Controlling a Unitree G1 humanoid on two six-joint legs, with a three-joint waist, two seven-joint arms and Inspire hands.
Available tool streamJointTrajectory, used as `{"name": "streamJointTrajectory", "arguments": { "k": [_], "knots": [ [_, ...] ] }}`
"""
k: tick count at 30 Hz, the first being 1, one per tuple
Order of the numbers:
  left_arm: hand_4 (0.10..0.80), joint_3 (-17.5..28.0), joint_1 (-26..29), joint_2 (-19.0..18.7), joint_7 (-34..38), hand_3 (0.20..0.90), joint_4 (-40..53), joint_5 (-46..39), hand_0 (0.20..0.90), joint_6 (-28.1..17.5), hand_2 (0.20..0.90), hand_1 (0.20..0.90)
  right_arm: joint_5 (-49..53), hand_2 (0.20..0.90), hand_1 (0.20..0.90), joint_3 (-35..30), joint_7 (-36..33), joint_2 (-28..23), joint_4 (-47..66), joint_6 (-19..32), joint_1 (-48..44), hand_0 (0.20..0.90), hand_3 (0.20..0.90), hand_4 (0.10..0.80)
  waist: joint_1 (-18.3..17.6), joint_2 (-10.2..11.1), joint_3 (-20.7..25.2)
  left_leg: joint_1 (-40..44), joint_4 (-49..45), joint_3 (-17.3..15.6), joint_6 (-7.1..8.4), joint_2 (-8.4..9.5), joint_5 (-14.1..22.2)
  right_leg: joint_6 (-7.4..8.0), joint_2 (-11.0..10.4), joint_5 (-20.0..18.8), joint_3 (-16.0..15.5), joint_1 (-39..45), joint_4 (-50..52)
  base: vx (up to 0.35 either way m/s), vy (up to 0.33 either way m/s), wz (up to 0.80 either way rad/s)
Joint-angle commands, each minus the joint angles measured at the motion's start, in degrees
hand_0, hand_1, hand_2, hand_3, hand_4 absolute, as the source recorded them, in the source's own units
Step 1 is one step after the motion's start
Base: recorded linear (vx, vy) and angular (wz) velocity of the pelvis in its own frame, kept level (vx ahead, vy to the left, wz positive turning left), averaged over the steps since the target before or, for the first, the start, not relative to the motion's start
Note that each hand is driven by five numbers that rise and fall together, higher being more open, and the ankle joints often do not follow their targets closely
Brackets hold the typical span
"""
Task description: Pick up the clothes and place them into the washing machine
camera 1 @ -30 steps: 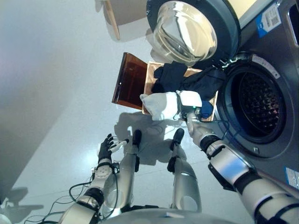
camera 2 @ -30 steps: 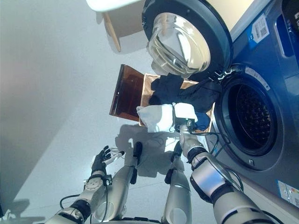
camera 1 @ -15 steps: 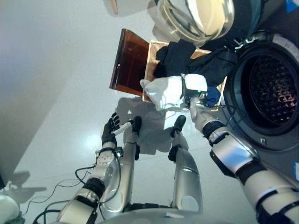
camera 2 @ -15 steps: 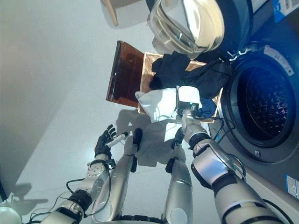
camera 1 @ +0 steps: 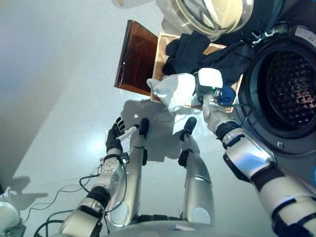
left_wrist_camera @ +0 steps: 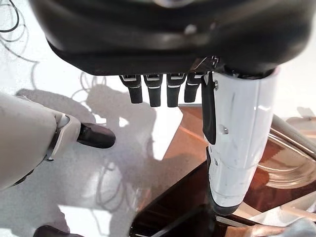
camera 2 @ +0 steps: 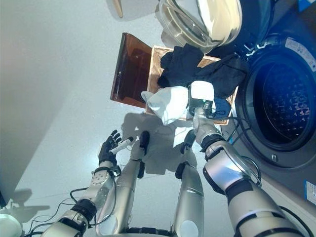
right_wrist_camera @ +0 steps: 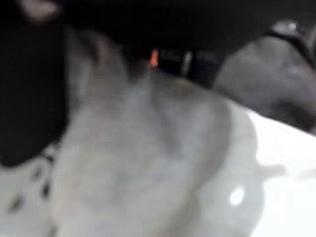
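Wooden basket (camera 1: 159,59) on the floor, beside the washing machine (camera 1: 289,94), door (camera 1: 217,15) swung open above it. Dark clothes (camera 1: 207,54) heaped in the basket; white garment (camera 1: 175,89) at its near edge. Brown panel (camera 1: 132,57) alongside. Right hand (camera 1: 210,91) at the white garment, fingers hidden by cloth; grip indeterminable. Left hand (camera 1: 114,138) over bare floor, fingers straight, empty.

My arms read silver-grey with black bands at the joints. Left hand (camera 1: 114,138) is dark, its thumb under a white cover with a small screw; the fingers (left_wrist_camera: 154,90) are black. Right hand (camera 1: 209,101) carries a white block.
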State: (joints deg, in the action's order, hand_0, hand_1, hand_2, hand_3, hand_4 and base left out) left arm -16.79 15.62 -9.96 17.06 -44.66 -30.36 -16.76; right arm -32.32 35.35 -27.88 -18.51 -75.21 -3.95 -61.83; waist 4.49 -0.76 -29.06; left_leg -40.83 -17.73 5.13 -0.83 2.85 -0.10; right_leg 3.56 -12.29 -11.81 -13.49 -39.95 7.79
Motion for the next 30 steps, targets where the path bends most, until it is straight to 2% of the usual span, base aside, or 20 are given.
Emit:
{"name": "streamJointTrajectory", "arguments": {
  "k": [1,15,30],
  "knots": [
    [0.8,0.31,-1.77,-1.62,1.31,0.9,4.63,0.0,0.9,-3.1,0.9,0.9,0.74,0.2,0.2,0.21,-3.62,-1.49,2.01,-0.6,-7.5,0.2,0.2,0.3,1.12,-3.66,-0.64,2.56,8.41,-0.45,2.41,0.95,-5.7,2.53,-0.47,8.4,0.2,1.36,11.17,0.0,0.0,0.0],
    [0.8,-0.1,-2.0,-1.53,1.35,0.9,3.73,0.75,0.9,-3.55,0.9,0.9,0.88,0.2,0.2,-1.57,-5.91,-2.23,1.93,-0.6,-6.13,0.2,0.2,0.3,1.13,-3.83,-0.04,4.37,8.69,-0.79,2.23,0.93,-5.46,2.78,-0.85,8.09,-0.02,2.79,11.0,0.0,0.0,0.0],
    [0.8,0.49,-2.33,-1.13,1.52,0.9,-0.23,3.41,0.9,-3.5,0.9,0.9,3.72,0.2,0.2,-5.23,-7.9,-2.23,9.6,2.09,-0.04,0.2,0.2,0.3,-0.65,-2.14,2.1,9.61,8.32,-3.03,1.73,0.63,-3.25,3.59,-1.21,6.5,1.07,8.55,7.75,0.024,0.025,-0.09]
  ]
}}
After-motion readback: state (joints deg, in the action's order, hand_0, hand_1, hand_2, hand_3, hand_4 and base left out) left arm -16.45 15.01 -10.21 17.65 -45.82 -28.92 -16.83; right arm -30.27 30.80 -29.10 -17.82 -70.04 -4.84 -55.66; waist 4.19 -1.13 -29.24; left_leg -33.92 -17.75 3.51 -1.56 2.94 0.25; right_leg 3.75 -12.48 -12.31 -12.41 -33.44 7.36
